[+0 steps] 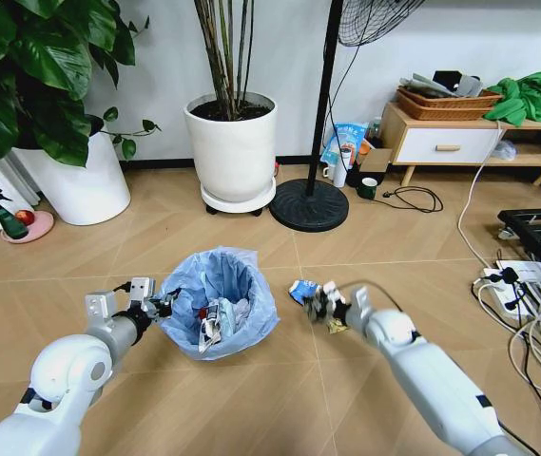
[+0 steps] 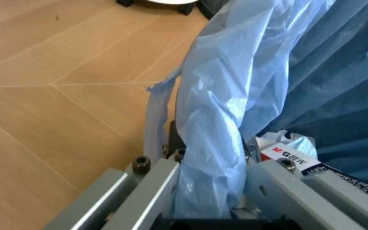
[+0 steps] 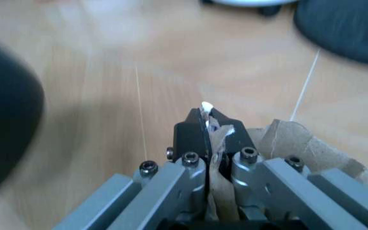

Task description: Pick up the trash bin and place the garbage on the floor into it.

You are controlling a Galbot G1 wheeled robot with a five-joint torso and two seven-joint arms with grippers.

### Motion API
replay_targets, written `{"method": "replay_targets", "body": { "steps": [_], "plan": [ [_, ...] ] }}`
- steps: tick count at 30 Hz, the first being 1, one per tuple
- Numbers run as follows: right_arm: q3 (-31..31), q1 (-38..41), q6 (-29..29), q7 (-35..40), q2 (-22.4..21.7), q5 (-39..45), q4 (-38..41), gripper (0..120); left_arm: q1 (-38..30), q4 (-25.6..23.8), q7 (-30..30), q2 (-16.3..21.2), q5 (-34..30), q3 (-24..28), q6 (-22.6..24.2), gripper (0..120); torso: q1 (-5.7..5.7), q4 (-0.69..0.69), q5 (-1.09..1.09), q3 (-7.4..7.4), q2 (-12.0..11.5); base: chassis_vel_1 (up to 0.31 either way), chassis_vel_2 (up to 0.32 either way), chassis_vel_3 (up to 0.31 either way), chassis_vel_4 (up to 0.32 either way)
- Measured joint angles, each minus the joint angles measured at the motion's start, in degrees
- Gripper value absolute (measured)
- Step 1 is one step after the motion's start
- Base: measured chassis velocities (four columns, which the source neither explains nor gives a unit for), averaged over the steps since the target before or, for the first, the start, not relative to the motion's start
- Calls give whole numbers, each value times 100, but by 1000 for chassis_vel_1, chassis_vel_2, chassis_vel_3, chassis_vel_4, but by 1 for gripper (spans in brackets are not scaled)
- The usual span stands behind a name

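Two grippers are working, and your left one sits lower left of centre in the head view. Your left gripper [image 1: 163, 306] is clamped on the left rim of the small round trash bin lined with a crinkly light blue plastic bag [image 1: 221, 299]. In the left wrist view the left gripper [image 2: 212, 184] has bunched blue bag liner pinched between its fingers [image 2: 152, 184]. The bin stands at lower centre of the head view on the light brown wooden herringbone floor [image 1: 156, 242]. Inside it you can see litter: a black-and-white carton [image 1: 212, 328], something small and red, and pale crumpled bits. The wrist view shows that carton [image 2: 299, 158] with a red label just beside the inner finger.

Right of the bin, near the frame's centre, your right gripper [image 1: 328, 306] is closed on a brown, torn cardboard-like wad [image 3: 286, 143]. The right wrist view shows the right gripper [image 3: 208, 125] with its black fingertips [image 3: 189, 134] pressed together on a thin edge of it. A blue-and-white packet [image 1: 301, 289] lies touching or just beside that gripper, on its bin side; you cannot tell whether it is held too. A small yellow scrap [image 1: 337, 328] shows right under the gripper.
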Motion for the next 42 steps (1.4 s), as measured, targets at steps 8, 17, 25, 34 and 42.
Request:
{"method": "replay_targets", "body": {
  "steps": [8,17,25,34,42],
  "plan": [
    [87,480,-227,304,-312,635,839,0,12,-11,-7,0,6,-3,6,0,0,0,-1,0,0,0,0,0,0],
    [-440,1289,-737,555,-692,2096,2144,0,6,-12,-9,-11,35,65,28,0,0,-1,-2,0,0,0,0,0,0],
    [-1881,1853,-956,606,-417,2903,2737,0,-62,-1,-52,1,3,132,56,0,0,0,-2,0,0,0,0,0,0],
    [-2338,1889,-1059,330,-501,2863,2849,0,-87,20,-50,15,-22,122,72,0,0,-1,-1,0,0,0,0,0,0],
    [-2367,1776,-1092,92,-631,2469,2869,20,-164,57,-46,15,-25,128,72,0,0,-2,0,0,0,0,0,0,0]
  ]
}}
